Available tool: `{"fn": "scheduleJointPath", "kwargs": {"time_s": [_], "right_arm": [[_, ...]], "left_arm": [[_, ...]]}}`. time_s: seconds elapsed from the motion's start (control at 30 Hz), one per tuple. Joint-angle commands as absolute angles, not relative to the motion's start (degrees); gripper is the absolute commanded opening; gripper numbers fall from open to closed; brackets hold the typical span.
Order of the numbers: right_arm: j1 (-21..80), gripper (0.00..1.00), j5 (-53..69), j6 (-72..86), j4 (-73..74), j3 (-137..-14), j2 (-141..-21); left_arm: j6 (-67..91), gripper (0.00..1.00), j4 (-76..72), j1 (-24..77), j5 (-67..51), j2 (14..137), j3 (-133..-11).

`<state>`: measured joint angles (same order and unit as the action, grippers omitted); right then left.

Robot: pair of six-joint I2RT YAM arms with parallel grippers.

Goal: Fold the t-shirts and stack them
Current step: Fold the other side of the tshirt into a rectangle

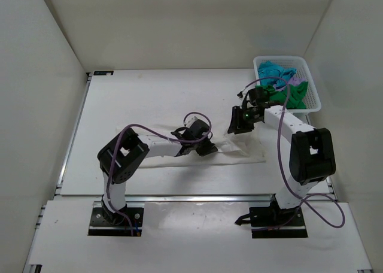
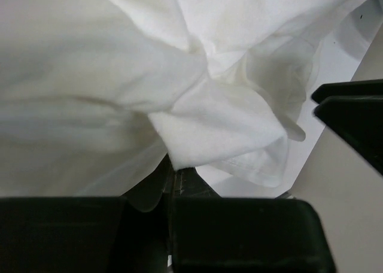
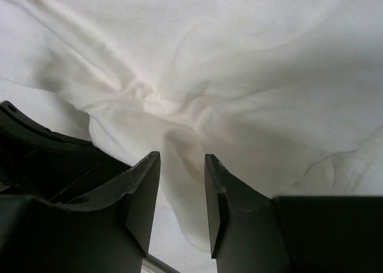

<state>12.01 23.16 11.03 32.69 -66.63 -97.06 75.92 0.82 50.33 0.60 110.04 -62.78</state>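
Right wrist shows cream-white t-shirt (image 3: 239, 75) bunched just beyond right hand (image 3: 181, 160).

**White table boxed in by plain panels**

A matte white table (image 1: 137, 99) fills the cell, shut in by a pale back wall (image 1: 191, 21), left wall (image 1: 30, 105) and right wall (image 1: 353, 57). An aluminium rail (image 1: 191, 198) crosses its near edge. A small black bracket (image 1: 103, 73) sits at the far left corner. The light is soft and even, with faint shadows.

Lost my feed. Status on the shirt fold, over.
Left pincer shut on cream t-shirt. Right pincer open over it. Shirt rumpled, not folded. Coloured t-shirts in basket.
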Motion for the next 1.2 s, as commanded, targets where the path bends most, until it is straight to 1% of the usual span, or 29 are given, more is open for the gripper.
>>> {"fn": "scheduleJointPath", "kwargs": {"time_s": [0.0, 0.1, 0.27, 0.37, 0.43, 0.5, 0.67, 0.77, 0.87, 0.97, 1.0, 1.03, 1.07, 1.1, 1.13, 1.17], "right_arm": [[10.6, 0.34, 23.5, 11.5, 32.9, -66.6, -92.7], [8.9, 0.37, 24.0, 11.6, 33.2, -65.8, -91.1], [5.2, 0.36, 22.7, 12.8, 30.9, -62.9, -89.0], [3.5, 0.32, 22.1, 12.9, 30.4, -61.5, -88.7], [4.0, 0.31, 21.6, 12.9, 30.6, -60.6, -88.4], [4.0, 0.28, 21.5, 13.1, 30.3, -59.0, -87.1], [4.7, 0.31, 21.4, 13.5, 28.5, -53.1, -84.0], [3.8, 0.33, 22.8, 13.1, 26.8, -47.1, -78.8], [2.8, 0.34, 24.4, 12.9, 27.0, -43.6, -76.1], [1.3, 0.34, 25.2, 13.1, 26.5, -42.2, -75.6], [0.7, 0.33, 25.4, 13.5, 26.4, -42.9, -75.6], [0.5, 0.34, 25.1, 13.9, 26.0, -43.7, -75.6], [0.1, 0.34, 24.1, 14.2, 25.5, -44.7, -75.8], [0.1, 0.34, 23.8, 14.7, 25.1, -45.7, -76.4], [0.1, 0.34, 22.8, 15.1, 23.7, -46.3, -76.8], [-1.4, 0.34, 23.1, 16.0, 22.6, -48.1, -78.2]], "left_arm": [[76.6, 0.00, -0.7, 50.0, -1.0, 104.2, -60.5], [75.2, 0.00, 0.0, 49.8, -2.9, 101.8, -58.8], [75.0, 0.00, -0.1, 49.7, -6.8, 99.3, -55.4], [75.1, 0.00, 0.0, 50.0, -8.9, 97.8, -52.3], [75.1, 0.00, -0.1, 49.4, -10.0, 96.3, -50.5], [75.0, 0.00, -0.1, 49.0, -10.2, 95.3, -49.2], [73.3, 0.01, -0.1, 47.5, -11.9, 94.8, -48.0], [72.8, 0.01, -0.4, 47.0, -13.8, 96.1, -47.0], [71.7, 0.02, 0.0, 46.6, -14.1, 96.4, -46.7], [70.8, 0.02, -0.1, 46.8, -14.1, 96.4, -46.2], [70.6, 0.03, 2.0, 46.8, -14.1, 96.2, -46.1], [70.3, 0.06, 1.6, 46.5, -14.2, 96.0, -45.4], [70.1, 0.13, 1.8, 46.1, -14.4, 95.4, -44.7], [69.5, 0.16, 0.9, 45.7, -14.8, 94.8, -44.5], [68.8, 0.28, 1.1, 45.5, -15.1, 94.1, -44.1], [67.9, 0.42, 0.9, 44.9, -15.7, 93.1, -44.3]]}}
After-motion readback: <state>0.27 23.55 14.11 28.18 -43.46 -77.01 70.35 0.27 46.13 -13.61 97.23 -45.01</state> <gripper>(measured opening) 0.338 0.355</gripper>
